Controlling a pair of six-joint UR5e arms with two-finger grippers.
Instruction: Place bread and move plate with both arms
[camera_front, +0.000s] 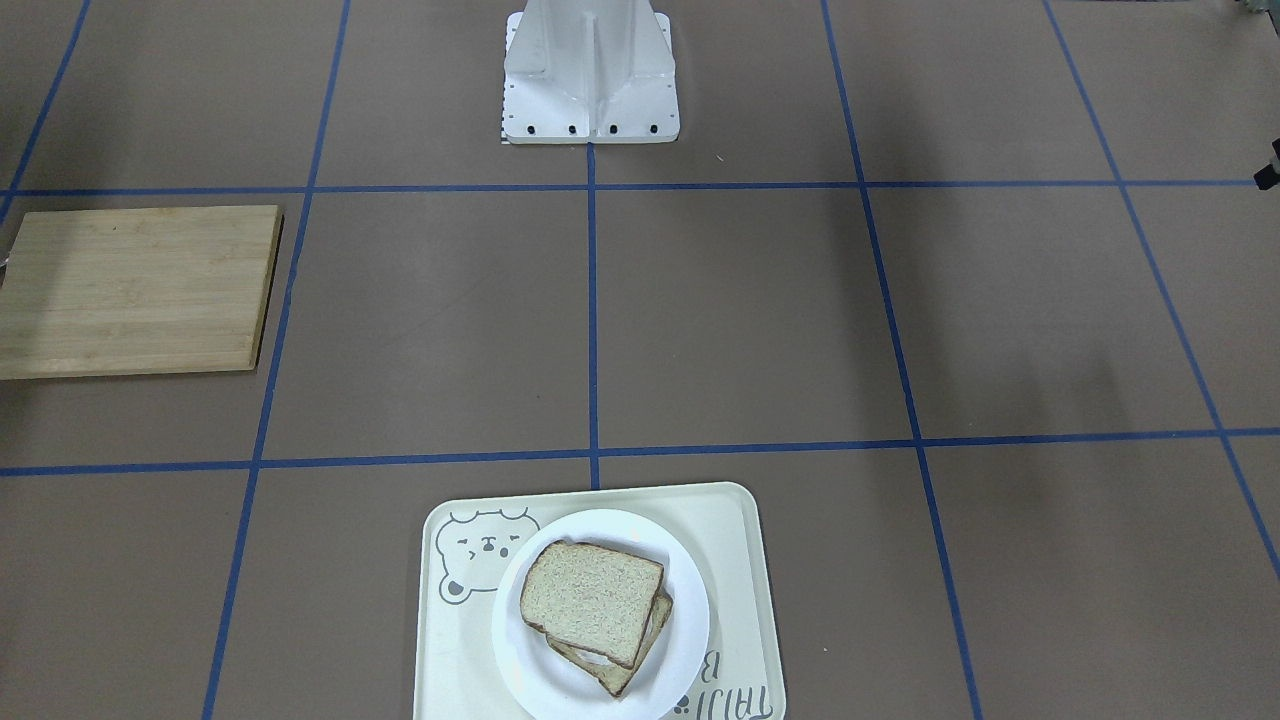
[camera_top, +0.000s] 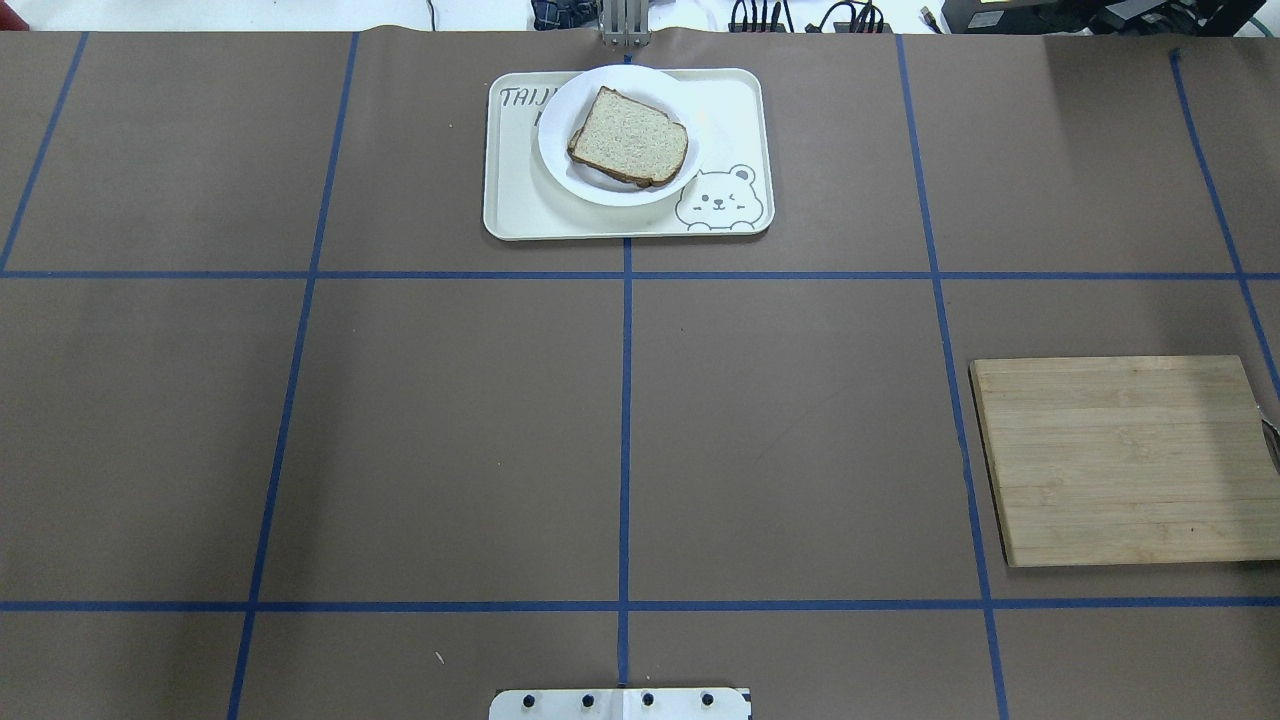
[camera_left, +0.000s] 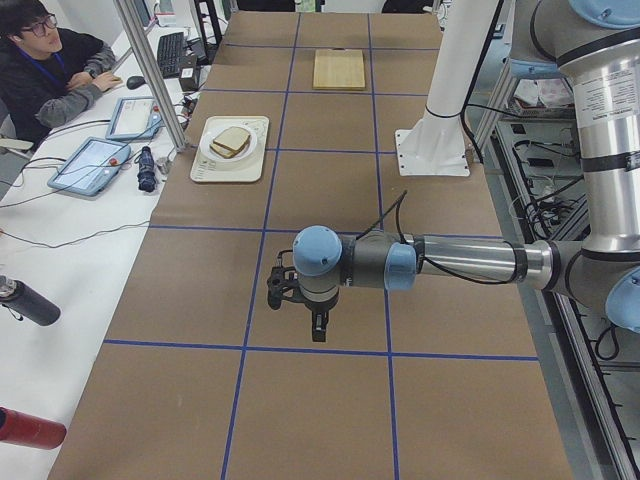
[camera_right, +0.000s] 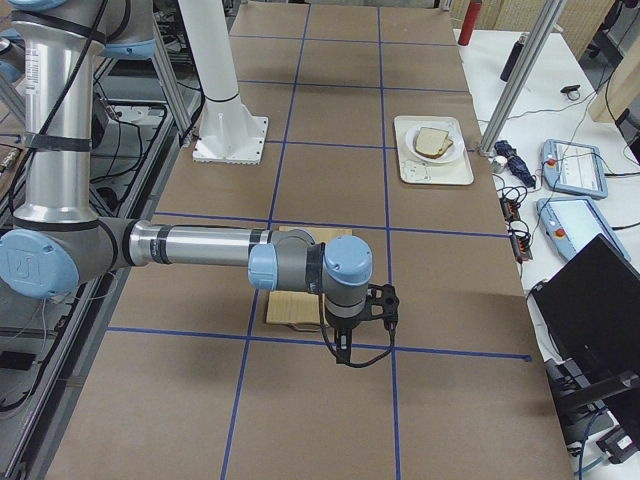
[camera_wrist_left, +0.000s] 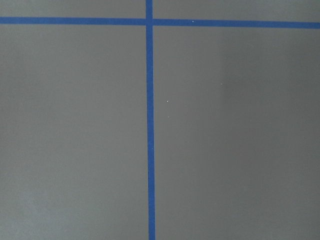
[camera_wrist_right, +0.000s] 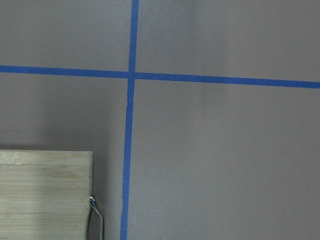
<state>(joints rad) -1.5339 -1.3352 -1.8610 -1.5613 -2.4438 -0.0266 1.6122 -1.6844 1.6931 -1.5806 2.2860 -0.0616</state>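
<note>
bread (camera_front: 590, 598): lying flat atop another slice on the plate (camera_front: 678, 640), edges sitting askew to the tray (camera_front: 745, 600)
plate: resting on the tray, at the counter (camera_front: 750, 320) edge far from the robot
left hand (camera_left: 278, 290): hanging over bare counter, well apart from the plate; wide open
right hand (camera_right: 388, 305): hovering just beside the wooden board (camera_front: 135, 290); wide open

The middle of the brown tabletop (camera_top: 450, 430) gives passage, with a cream rectangular tray (camera_top: 520, 215) at 12 o'clock, a rectangular bamboo board (camera_top: 1120, 460) at 4, and a white metal base (camera_top: 620, 705) at 6.
</note>
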